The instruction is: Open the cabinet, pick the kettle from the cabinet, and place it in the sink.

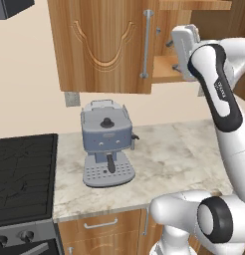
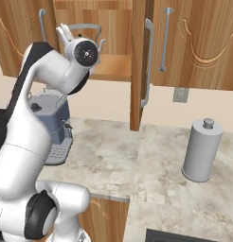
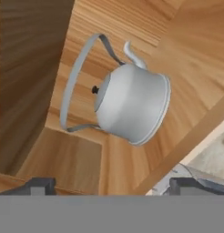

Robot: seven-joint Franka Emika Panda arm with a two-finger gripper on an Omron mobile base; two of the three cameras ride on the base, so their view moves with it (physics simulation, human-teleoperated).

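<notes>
The cabinet (image 2: pixel 113 66) stands open, its right door (image 2: pixel 137 66) swung out edge-on and its left door (image 1: pixel 104 45) shut. On the shelf inside sits the silver kettle (image 3: pixel 132 104), which looks tilted in the hand view, with its arched handle to the left and its spout on top. My gripper (image 3: pixel 111 186) is open at the cabinet's mouth, pointing at the kettle and a short way from it, with nothing between its fingertips (image 3: pixel 38 185). In the right base view the kettle's handle (image 2: pixel 85 25) arches behind my hand (image 2: pixel 80 49). A corner of the black sink (image 2: pixel 180 235) shows at the bottom edge.
A blue-grey coffee machine (image 1: pixel 107 144) stands on the marble counter (image 1: pixel 179 154) under the cabinet. The black stovetop (image 1: pixel 22 174) lies to its left. A tall grey cylinder with a knob (image 2: pixel 201 151) stands on the counter to the right, below another shut wall cabinet (image 2: pixel 199 42).
</notes>
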